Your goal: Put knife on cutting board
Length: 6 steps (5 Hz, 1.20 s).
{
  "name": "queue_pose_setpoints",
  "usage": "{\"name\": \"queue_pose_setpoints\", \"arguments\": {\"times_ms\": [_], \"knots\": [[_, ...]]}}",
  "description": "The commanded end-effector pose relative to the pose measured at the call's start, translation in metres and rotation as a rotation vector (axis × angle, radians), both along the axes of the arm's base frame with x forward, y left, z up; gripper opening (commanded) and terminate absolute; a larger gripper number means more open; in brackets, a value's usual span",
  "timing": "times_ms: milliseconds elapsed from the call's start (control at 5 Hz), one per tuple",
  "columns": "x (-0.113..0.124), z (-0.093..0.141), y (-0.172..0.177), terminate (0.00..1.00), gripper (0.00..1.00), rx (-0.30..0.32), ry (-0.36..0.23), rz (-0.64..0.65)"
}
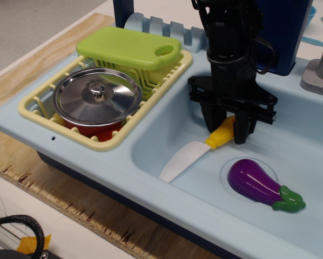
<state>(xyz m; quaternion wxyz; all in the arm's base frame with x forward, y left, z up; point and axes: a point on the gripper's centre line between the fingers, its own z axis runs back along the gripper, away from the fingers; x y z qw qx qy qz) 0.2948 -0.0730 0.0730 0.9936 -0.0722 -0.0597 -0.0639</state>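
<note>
The knife (196,152) has a white curved blade and a yellow-orange handle; it hangs tilted inside the light blue sink, blade pointing down-left. My black gripper (227,128) is shut on the knife's handle, whose upper end is hidden between the fingers. The lime-green cutting board (129,47) lies flat on top of the cream-yellow dish rack (40,117) at the upper left, its oval handle hole toward the right. The gripper is to the right of the board and lower than it.
A red pot with a shiny steel lid (96,96) sits in the rack in front of the board. A purple toy eggplant (257,183) lies over the sink drain. A grey faucet base (321,70) stands at the right. The sink's front rim (150,199) is close below the blade.
</note>
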Motion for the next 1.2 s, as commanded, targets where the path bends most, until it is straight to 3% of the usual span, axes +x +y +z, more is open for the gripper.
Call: {"name": "queue_pose_setpoints", "arguments": {"times_ms": [0, 400, 600, 1000], "knots": [[0.014, 0.047, -0.002, 0.00, 0.00, 0.014, -0.080, -0.086], [0.025, 0.104, 0.004, 0.00, 0.00, 0.119, -0.047, -0.173], [0.023, 0.118, 0.011, 0.00, 0.00, 0.148, -0.048, -0.228], [0.001, 0.107, 0.039, 0.00, 0.00, 0.128, -0.085, -0.273]]}}
